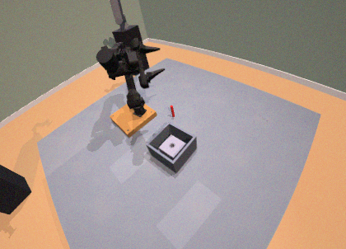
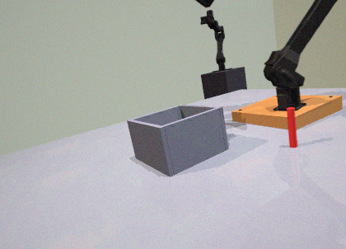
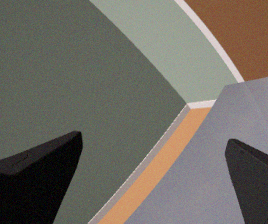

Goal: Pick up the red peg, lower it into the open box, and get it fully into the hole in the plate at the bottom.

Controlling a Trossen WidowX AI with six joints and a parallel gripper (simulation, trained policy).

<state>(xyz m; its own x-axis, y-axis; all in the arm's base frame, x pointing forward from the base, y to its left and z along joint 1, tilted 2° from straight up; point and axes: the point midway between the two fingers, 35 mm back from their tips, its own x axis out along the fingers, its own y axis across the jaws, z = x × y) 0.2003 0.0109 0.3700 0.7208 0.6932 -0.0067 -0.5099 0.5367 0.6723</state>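
Note:
The red peg (image 1: pixel 172 111) (image 2: pixel 292 128) stands upright on the grey mat, beside the box and in front of the arm's base. The grey open box (image 1: pixel 185 156) (image 2: pixel 197 138) stands on the mat. In the top view a white plate (image 1: pixel 166 149) with a dark hole (image 1: pixel 172 145) shows at its bottom; in the exterior view the box walls hide it. My gripper (image 1: pixel 161 59) (image 3: pixel 156 144) is open and empty, its fingers wide apart. It is raised high above the mat, away from the peg and the box. The wrist view shows neither peg nor box.
The arm's base stands on an orange board (image 1: pixel 129 127) (image 2: pixel 264 119), close to the peg and the box. A black block (image 1: pixel 12 190) stands at the left edge in the top view. A dark block (image 2: pixel 224 83) with a small arm on it shows at the back in the exterior view.

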